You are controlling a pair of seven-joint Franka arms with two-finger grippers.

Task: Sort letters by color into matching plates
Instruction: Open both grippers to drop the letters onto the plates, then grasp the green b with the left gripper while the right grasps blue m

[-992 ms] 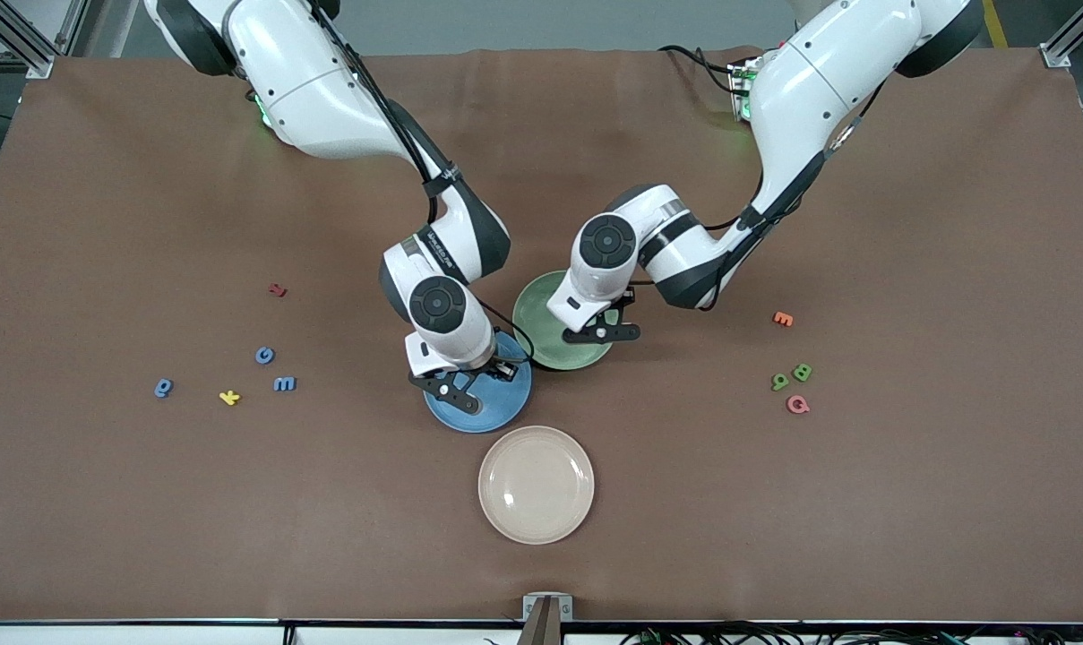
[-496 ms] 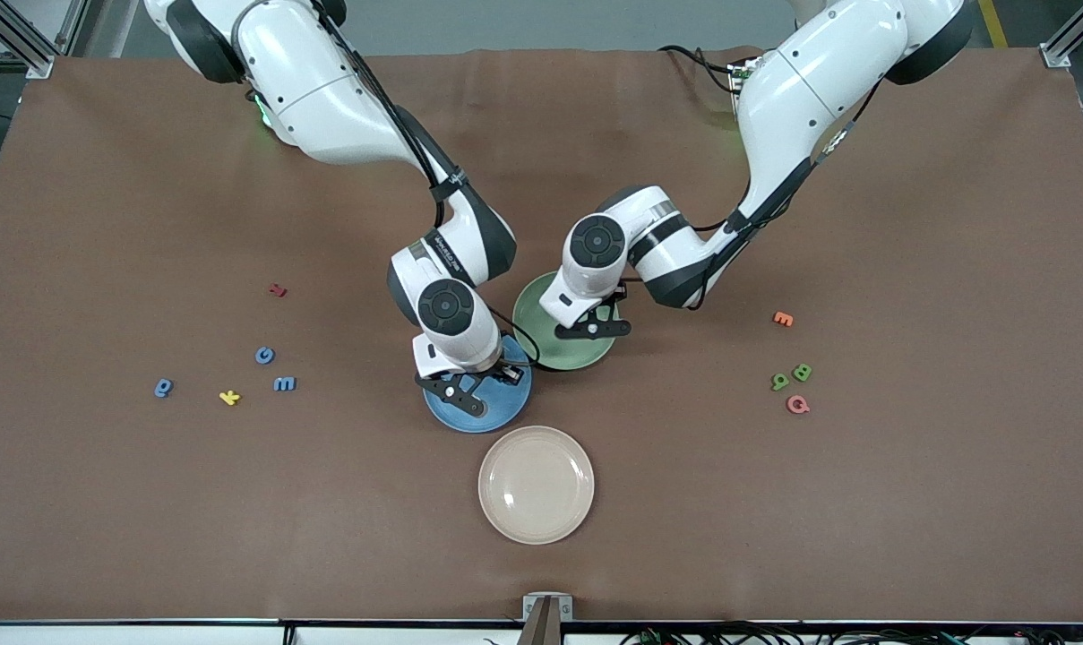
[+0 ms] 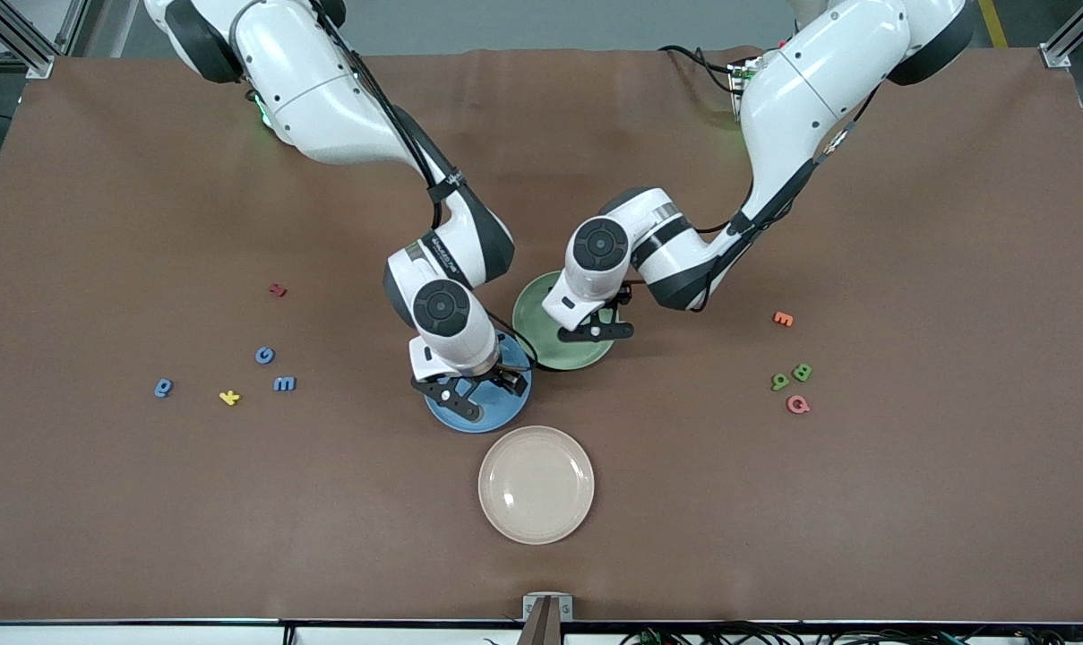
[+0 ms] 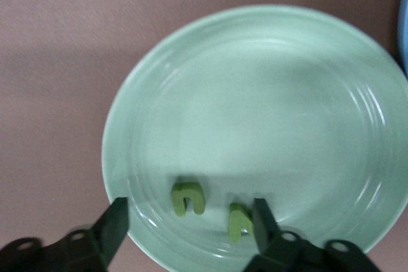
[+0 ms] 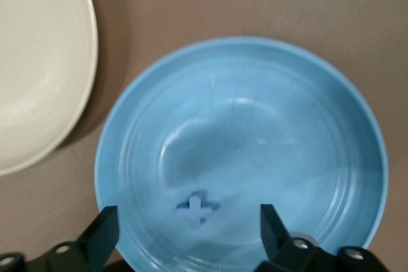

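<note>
My right gripper (image 3: 472, 391) hangs open over the blue plate (image 3: 498, 417). In the right wrist view a small blue letter (image 5: 196, 209) lies free in that plate (image 5: 255, 125) between the spread fingers of the right gripper (image 5: 188, 227). My left gripper (image 3: 597, 330) is open over the green plate (image 3: 530, 321). Two green letters (image 4: 188, 197) (image 4: 239, 220) rest in that plate (image 4: 268, 93); one sits right beside a finger of the left gripper (image 4: 190, 221). The cream plate (image 3: 536, 484) lies nearest the front camera.
Toward the right arm's end lie three blue letters (image 3: 164, 387) (image 3: 264, 355) (image 3: 284, 383), a yellow one (image 3: 229, 397) and a red one (image 3: 278, 289). Toward the left arm's end lie two green letters (image 3: 779, 382) (image 3: 803, 371), an orange one (image 3: 783, 318) and a pink one (image 3: 798, 404).
Both grippers have opened over their plates and each has let go of a letter. The arms shifted only slightly.
</note>
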